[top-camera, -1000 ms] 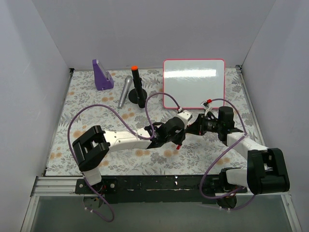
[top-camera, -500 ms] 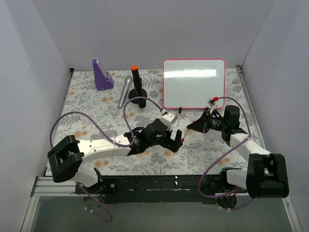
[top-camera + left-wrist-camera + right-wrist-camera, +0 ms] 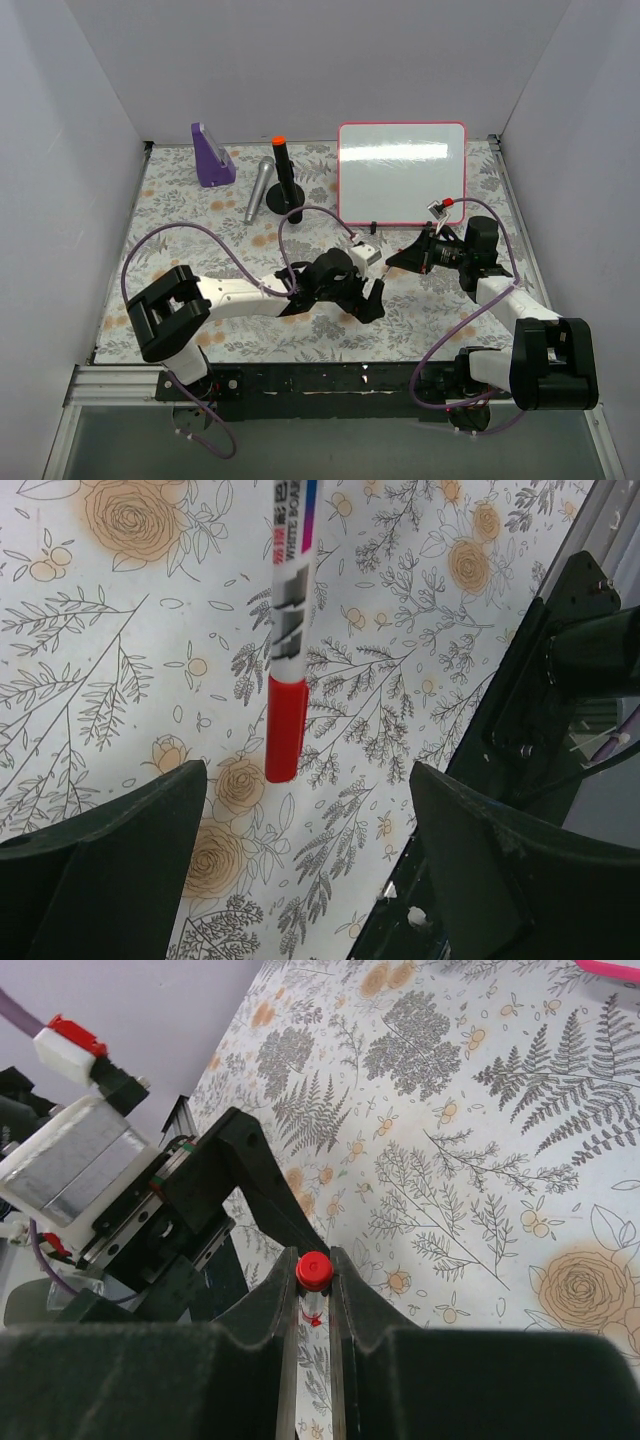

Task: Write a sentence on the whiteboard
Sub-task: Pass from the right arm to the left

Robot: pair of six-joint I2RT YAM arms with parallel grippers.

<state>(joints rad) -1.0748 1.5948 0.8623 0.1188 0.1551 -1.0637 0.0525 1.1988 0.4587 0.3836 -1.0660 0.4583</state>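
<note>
Top external, orange-capped pen (image 3: 281,160) in stand (image 3: 290,204), right end effector (image 3: 314,1290) gripping marker (image 3: 313,1271)

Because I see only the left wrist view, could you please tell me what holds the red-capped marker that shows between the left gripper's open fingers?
Observer: The right gripper is shut on the marker; the right wrist view shows a red end between its fingertips.
Operator: Thank you. Is anything written on the whiteboard?
Observer: No. In the top view the whiteboard is blank apart from glare.
Operator: Where does it sit relative to the grippers?
Observer: At the far edge of the table, right of centre, beyond both grippers and touching neither.
</note>
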